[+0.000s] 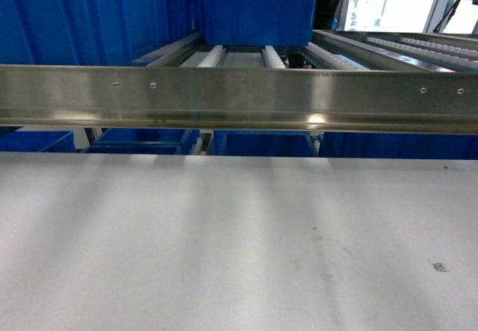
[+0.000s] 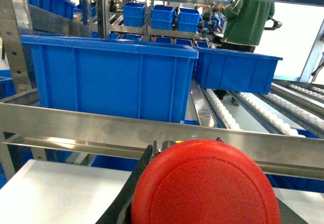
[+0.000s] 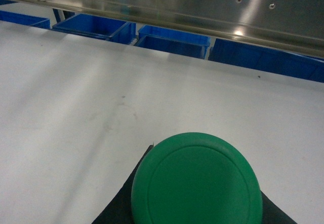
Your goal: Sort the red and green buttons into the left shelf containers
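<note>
In the left wrist view a red button with a wide round cap fills the lower frame, and my left gripper is shut on it, one black finger showing at its left. It sits just before the shelf's steel rail, with a large blue container behind that rail and a second container to the right. My right gripper is shut on a green button above the white table. Neither gripper appears in the head view, which shows the rail and containers.
Roller tracks run back along the shelf. Lower blue bins sit under the rail beyond the table's far edge. Small blue bins stand on a far rack beside a person in green. A small speck lies on the table.
</note>
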Robot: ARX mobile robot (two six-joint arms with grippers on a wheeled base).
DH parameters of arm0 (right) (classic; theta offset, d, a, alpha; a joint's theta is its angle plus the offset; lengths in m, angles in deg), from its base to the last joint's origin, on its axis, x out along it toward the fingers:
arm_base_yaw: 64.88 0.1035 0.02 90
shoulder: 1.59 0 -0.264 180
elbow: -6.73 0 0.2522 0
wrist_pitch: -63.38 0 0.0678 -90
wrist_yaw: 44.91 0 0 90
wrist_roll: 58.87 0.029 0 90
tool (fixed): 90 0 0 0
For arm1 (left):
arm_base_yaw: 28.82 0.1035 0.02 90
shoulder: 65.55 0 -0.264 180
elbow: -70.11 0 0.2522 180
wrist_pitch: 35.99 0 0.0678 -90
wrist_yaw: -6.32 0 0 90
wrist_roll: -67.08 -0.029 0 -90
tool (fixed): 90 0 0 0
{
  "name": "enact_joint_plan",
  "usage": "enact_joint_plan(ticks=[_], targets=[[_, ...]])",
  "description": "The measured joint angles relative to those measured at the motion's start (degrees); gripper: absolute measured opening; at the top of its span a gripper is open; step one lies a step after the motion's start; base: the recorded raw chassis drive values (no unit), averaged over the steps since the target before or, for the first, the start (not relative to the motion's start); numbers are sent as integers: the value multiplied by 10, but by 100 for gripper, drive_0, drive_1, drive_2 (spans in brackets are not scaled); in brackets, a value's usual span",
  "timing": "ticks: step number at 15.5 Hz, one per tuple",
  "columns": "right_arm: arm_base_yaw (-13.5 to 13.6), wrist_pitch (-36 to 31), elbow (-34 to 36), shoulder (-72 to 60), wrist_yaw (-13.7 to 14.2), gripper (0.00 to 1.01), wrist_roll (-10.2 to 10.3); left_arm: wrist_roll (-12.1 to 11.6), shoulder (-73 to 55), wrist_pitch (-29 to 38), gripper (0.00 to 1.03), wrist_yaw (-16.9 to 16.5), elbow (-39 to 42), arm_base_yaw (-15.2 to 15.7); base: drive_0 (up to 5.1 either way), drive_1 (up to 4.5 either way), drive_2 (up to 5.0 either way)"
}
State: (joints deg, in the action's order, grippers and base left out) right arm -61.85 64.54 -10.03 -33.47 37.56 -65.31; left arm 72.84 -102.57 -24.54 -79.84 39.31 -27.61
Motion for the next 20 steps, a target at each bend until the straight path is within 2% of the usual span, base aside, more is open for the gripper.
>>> enact_joint_plan(ticks=[16,20], targets=[[0,0,0,1,0,26,0,-1,0,0,26,0,0,0,-447,30,415],[0,0,0,1,0,26,0,-1,0,-1,26,1,0,0,-488,215,279]])
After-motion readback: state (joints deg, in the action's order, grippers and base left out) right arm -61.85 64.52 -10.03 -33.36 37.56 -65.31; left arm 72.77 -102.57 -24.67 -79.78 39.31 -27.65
